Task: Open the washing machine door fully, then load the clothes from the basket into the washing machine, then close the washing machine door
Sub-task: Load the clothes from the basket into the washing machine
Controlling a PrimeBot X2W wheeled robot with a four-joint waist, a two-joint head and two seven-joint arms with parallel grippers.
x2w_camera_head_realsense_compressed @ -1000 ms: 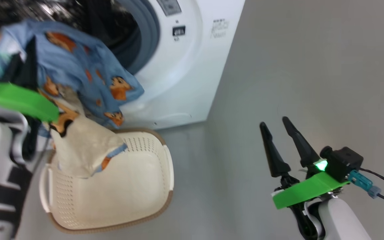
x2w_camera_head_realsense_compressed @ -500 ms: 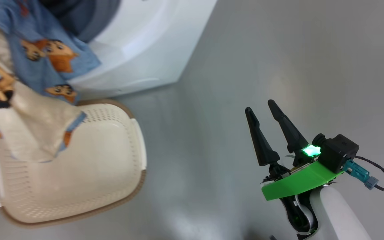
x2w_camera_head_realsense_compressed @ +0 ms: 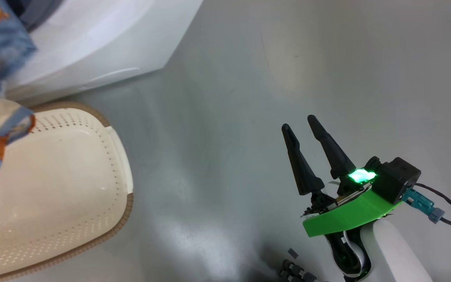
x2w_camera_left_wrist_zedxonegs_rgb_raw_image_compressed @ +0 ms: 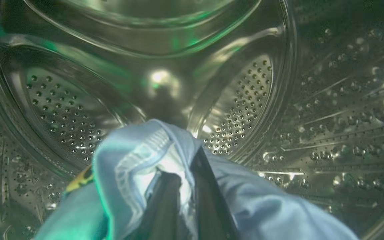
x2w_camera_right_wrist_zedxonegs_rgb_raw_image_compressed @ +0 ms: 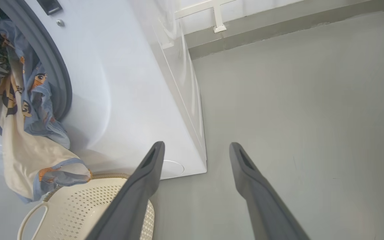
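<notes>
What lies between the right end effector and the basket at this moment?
Only bare grey floor. The head view shows nothing lying between the right end effector and the basket.

Blue cartoon-print clothes [x2w_camera_right_wrist_zedxonegs_rgb_raw_image_compressed: 28, 110], cream perforated basket [x2w_camera_head_realsense_compressed: 65, 188]

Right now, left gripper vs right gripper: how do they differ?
1. Grip: the left gripper is shut on the clothes; the right gripper is open and holds nothing.
2. Place: the left gripper reaches inside the washing machine; the right gripper hangs over the grey floor, beside the machine.
Shared: each has two long dark fingers.
</notes>
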